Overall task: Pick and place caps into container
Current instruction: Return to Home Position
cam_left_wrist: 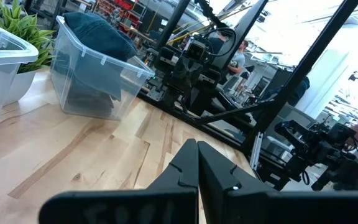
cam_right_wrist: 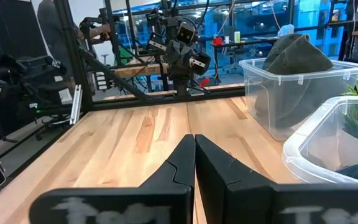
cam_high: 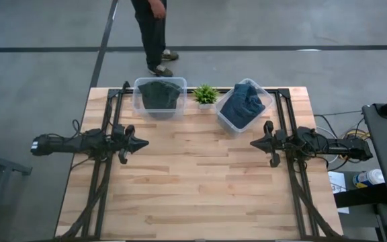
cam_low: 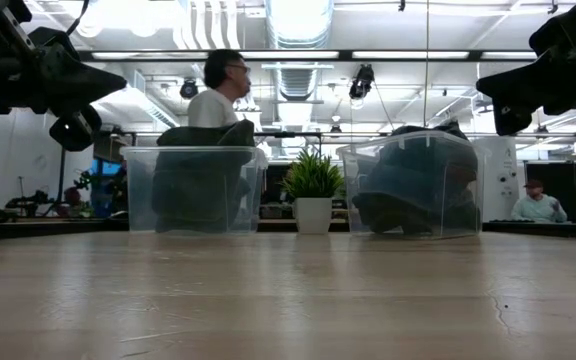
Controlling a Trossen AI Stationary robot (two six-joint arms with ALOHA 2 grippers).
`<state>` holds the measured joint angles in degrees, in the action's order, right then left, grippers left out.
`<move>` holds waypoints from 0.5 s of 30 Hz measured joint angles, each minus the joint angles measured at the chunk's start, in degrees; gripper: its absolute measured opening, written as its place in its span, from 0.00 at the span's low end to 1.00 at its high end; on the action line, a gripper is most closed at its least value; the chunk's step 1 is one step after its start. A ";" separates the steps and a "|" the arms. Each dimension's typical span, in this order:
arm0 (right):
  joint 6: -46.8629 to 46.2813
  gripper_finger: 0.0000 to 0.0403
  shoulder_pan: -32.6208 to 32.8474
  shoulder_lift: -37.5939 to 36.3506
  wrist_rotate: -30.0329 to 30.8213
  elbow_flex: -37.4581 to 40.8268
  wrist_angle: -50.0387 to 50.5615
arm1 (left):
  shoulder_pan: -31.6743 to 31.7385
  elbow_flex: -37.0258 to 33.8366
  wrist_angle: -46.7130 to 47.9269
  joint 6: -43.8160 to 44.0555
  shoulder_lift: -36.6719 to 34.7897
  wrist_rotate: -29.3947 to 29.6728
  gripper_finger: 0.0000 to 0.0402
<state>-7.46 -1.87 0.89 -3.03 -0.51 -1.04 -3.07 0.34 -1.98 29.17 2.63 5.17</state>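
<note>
Left gripper (cam_high: 142, 142) clenched, empty; right gripper (cam_high: 254, 143) same. Dark caps (cam_high: 160, 94) in left container (cam_high: 137, 86), blue caps (cam_high: 242, 102) in right container (cam_high: 269, 101), well apart from both grippers. Risk: piles above rim, may spill if bumped.

Wood, plastic, cloth
Your bench (cam_high: 200, 181) is smooth pale wood; beyond the matt black left pincer (cam_high: 143, 142), glossy clear plastic tubs (cam_high: 138, 94) hold matt cloth caps (cam_high: 160, 94).
</note>
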 joint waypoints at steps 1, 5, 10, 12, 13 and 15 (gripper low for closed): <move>0.00 0.02 0.00 0.00 0.01 0.00 -0.01 | 0.00 0.00 0.00 0.00 0.00 0.00 0.00; 0.00 0.02 0.00 0.00 0.02 0.00 -0.02 | 0.00 0.00 0.00 0.00 0.00 0.00 0.00; 0.00 0.02 0.00 0.00 0.03 0.00 -0.02 | 0.00 0.00 0.00 0.00 0.00 0.00 0.00; 0.00 0.02 0.00 0.00 0.04 0.00 -0.02 | -0.02 0.00 0.00 0.00 0.00 0.00 0.00; 0.00 0.02 0.00 0.00 0.04 0.00 -0.02 | 0.00 0.00 0.00 0.00 0.00 0.02 0.00; 0.00 0.02 0.00 0.00 0.04 0.00 -0.02 | -0.01 0.00 0.00 0.00 0.00 0.00 0.00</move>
<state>-7.46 -1.87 0.89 -2.98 -0.51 -1.06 -3.08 0.34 -1.98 29.17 2.63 5.17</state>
